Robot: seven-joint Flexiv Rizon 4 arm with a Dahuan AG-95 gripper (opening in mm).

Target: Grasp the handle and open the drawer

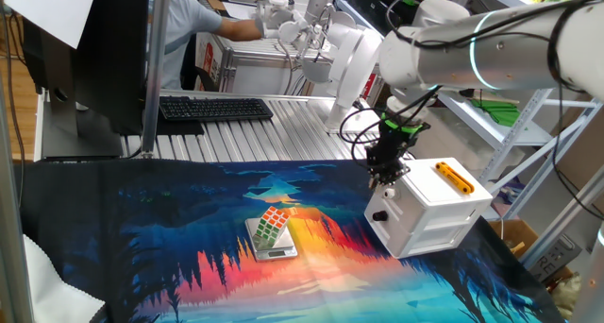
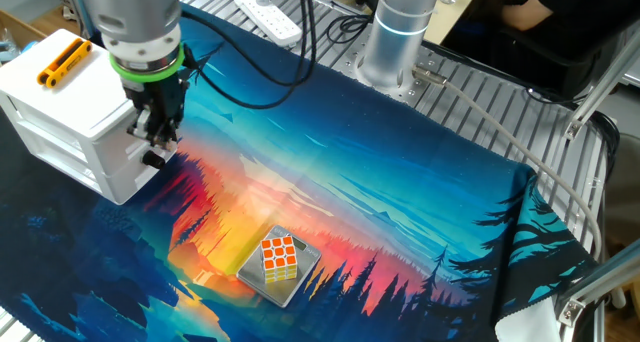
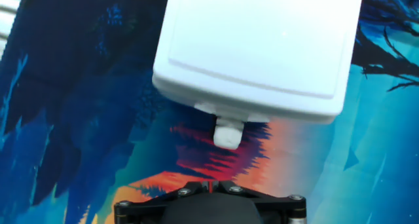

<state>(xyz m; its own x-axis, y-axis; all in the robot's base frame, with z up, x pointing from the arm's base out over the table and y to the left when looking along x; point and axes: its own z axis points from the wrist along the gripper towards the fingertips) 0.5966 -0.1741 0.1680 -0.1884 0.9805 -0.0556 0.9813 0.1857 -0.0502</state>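
The white box cabinet [image 1: 429,210] with an orange bar [image 1: 454,178] on top stands on the cloth; it also shows in the other fixed view [image 2: 70,112]. The drawer front faces the cloth's middle. One small black knob [image 1: 379,216] shows on that front, also in the other fixed view [image 2: 152,159]. It is the lower of two knobs I see, the upper one white, and I take it for the handle. My gripper [image 1: 385,179] hangs just above it at the front's top edge, pointing down. The jaws stand together with nothing between them. In the hand view the cabinet top [image 3: 262,47] fills the upper frame, with a small white stub [image 3: 228,133] sticking out of the front.
A Rubik's cube [image 1: 275,223] sits on a small grey scale [image 1: 272,245] near the cloth's middle. A keyboard [image 1: 215,108] and a monitor stand lie at the back. A person works at another robot behind the table. A shelf rack stands right of the cabinet.
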